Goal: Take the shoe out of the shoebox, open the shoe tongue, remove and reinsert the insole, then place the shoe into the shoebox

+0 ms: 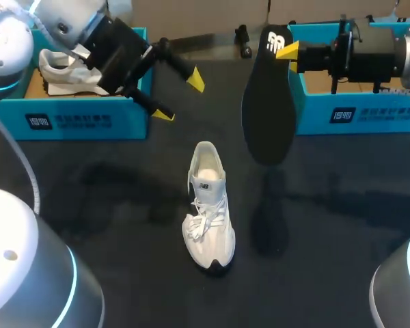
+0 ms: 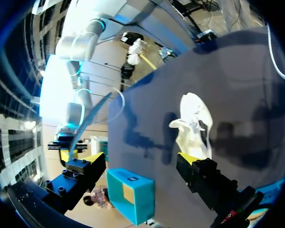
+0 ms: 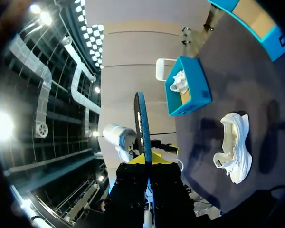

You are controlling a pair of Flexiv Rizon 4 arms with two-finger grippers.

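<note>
White shoe (image 1: 208, 205) lies at lower centre of the black tabletop (image 1: 89, 198), toe toward the bottom edge. Above right, the right claw (image 1: 292, 53) pinches the insole (image 1: 268, 102) by 1 end; dangling, it could buckle against the collar on reinsertion. Upper left, the left claw (image 1: 180, 97) gapes empty.

The white shoe (image 1: 208, 205) stands upright on its sole at mid-surface (image 1: 109, 205), laces loose, toe toward the near edge. The black insole (image 1: 268, 102) hangs toe-down above the surface, pinched at its white-marked heel end in the right claw (image 1: 289, 53). The open teal left shoebox (image 1: 82, 117) holds a second shoe (image 1: 61, 68), also white. The teal right shoebox (image 1: 348, 113) stands opposite.
</note>
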